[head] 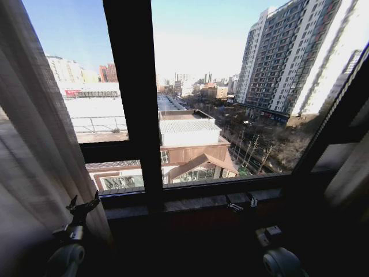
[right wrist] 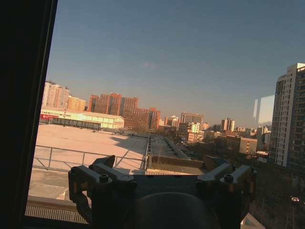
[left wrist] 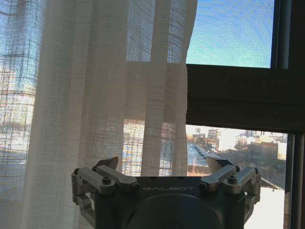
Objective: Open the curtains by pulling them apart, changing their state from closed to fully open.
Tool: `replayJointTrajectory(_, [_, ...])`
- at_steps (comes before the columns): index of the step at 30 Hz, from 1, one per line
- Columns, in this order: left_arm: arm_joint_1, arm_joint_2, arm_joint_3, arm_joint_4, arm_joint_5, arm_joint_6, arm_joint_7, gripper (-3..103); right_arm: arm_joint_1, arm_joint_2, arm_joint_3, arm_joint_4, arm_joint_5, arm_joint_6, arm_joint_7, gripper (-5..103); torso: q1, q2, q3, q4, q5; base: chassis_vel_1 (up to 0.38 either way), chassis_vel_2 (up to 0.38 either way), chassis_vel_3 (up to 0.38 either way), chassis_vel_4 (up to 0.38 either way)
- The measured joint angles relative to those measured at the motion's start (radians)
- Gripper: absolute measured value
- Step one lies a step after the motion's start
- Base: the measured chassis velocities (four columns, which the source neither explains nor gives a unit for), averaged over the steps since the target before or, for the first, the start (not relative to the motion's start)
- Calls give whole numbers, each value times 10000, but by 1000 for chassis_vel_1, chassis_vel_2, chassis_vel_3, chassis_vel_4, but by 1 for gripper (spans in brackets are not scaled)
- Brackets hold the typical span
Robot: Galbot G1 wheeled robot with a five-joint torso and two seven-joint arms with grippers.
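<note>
On your far left in the head view, the curtains [head: 34,144] hang as a sheer cream panel gathered against the left side of the window, running from the top of the view down past the sill. In the left wrist view the same fabric [left wrist: 95,90] shows its loose weave and vertical folds, with its free edge ending beside the dark window frame [left wrist: 238,98]; open glass lies beyond that edge.

The left gripper [head: 83,205] sits low in the head view, just beside the lower edge of the gathered panel. Its fingers are spread apart and hold nothing. In the left wrist view the left gripper [left wrist: 164,167] points toward the fabric; one fingertip [left wrist: 112,163] lies in front of the panel and the other in front of bare glass. You cannot tell from these views whether the fingertip touches the cloth.

At the centre, a thick vertical mullion [head: 135,92] and a horizontal bar divide the window. Rooftops and high-rise buildings are visible through the uncovered panes. A stone sill [head: 196,203] runs below the frame.

To the right, the right gripper [head: 242,205] is raised near the sill. In the right wrist view the right gripper [right wrist: 162,167] faces clear glass, fingers spread wide and holding nothing. At the far right edge of the head view, a second pale panel [head: 353,173] hangs in shadow.
</note>
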Motion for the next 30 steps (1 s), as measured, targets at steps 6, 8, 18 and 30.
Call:
replayJointTrajectory(6, [0,0,0,0,0,0,0,100,0,0,0,0,0,0,0,100,0,0,0,0,0,0,0,0,0])
replayJointTrajectory(8, [0,0,0,0,0,1,0,100,0,0,0,1,0,0,1,100,0,0,0,0,0,0,0,0,0])
replayJointTrajectory(18, [0,0,0,0,0,1,0,100,0,0,0,0,0,0,0,100,0,0,0,0,0,0,0,0,0])
replayJointTrajectory(30, [0,0,1,0,0,1,0,100,0,0,0,1,0,-1,0,100,0,0,0,0,0,0,0,0,0])
